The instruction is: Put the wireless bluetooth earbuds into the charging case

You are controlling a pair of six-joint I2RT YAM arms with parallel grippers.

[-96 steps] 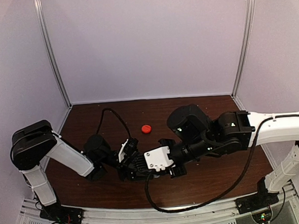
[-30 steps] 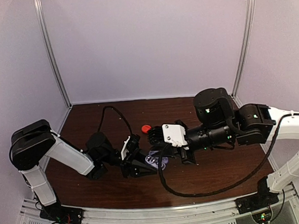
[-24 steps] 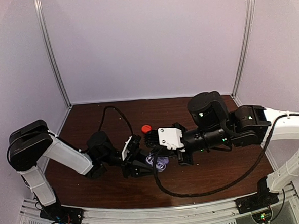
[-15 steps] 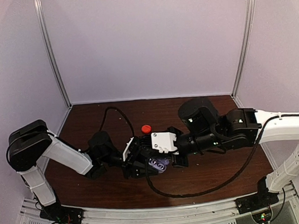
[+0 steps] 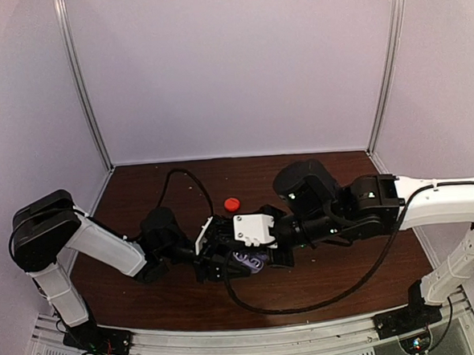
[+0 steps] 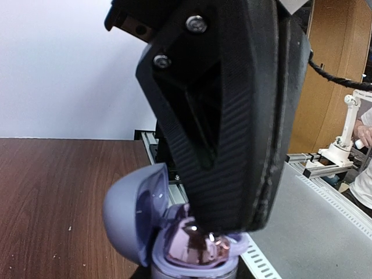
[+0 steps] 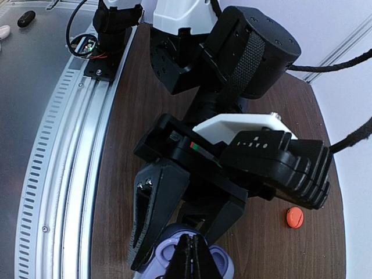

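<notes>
The lilac charging case (image 6: 125, 215) stands with its lid open, clamped between the black fingers (image 7: 154, 215) of my left gripper (image 5: 224, 263), which is shut on it. My right gripper (image 7: 192, 258) is shut, tips together, and points down into the case's (image 7: 218, 267) open base. In the left wrist view the right gripper's fingers (image 6: 232, 116) press onto a glossy pinkish piece (image 6: 189, 247) seated in the case; I cannot tell if that piece is one of the earbuds. A small red piece (image 5: 232, 203) lies alone on the table behind the grippers.
The dark wooden table (image 5: 348, 275) ends at a metal rail (image 5: 255, 349) along the near edge. A black cable (image 5: 181, 181) loops behind the left arm. White walls enclose the back and sides.
My right arm has swung left and down from beside the case until its tips sit in the open case, and its jaws have closed. The left gripper has kept hold of the case.
</notes>
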